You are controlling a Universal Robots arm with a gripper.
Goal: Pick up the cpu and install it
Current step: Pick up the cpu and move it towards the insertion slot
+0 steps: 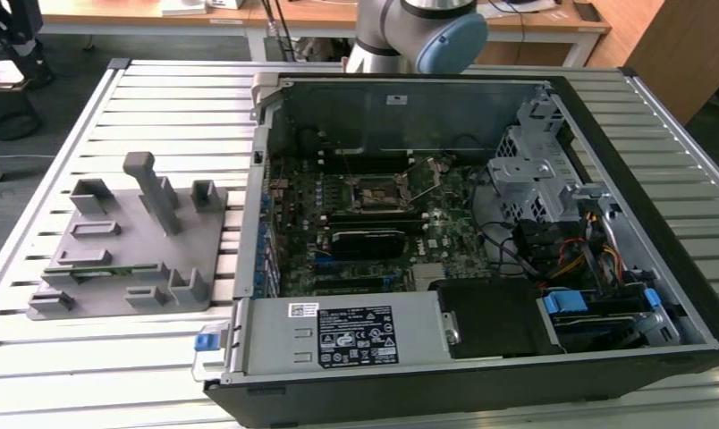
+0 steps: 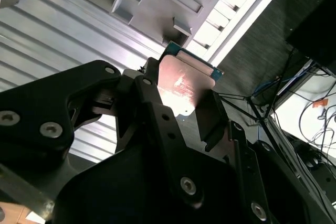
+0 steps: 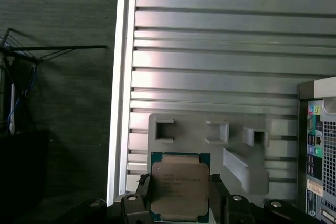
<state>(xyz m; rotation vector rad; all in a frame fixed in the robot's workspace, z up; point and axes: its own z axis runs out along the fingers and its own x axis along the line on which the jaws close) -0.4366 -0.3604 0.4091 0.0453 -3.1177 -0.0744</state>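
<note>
On the exterior view's left, a grey fixture (image 1: 133, 246) is recorded on the slatted table (image 1: 49, 357), well apart from the socket (image 1: 373, 190) inside the computer case (image 1: 455, 393). By the second wrist view, the cpu (image 2: 185, 82) is shown pinched at its edges between the jaws of the gripper (image 2: 184, 109), raised clear of the table; slippage or tilt under so narrow a hold is judged the main hazard. By the first wrist view, the same hold is confirmed above the fixture, and it is judged that a skewed chip could be seated crooked and socket pins bent.
</note>
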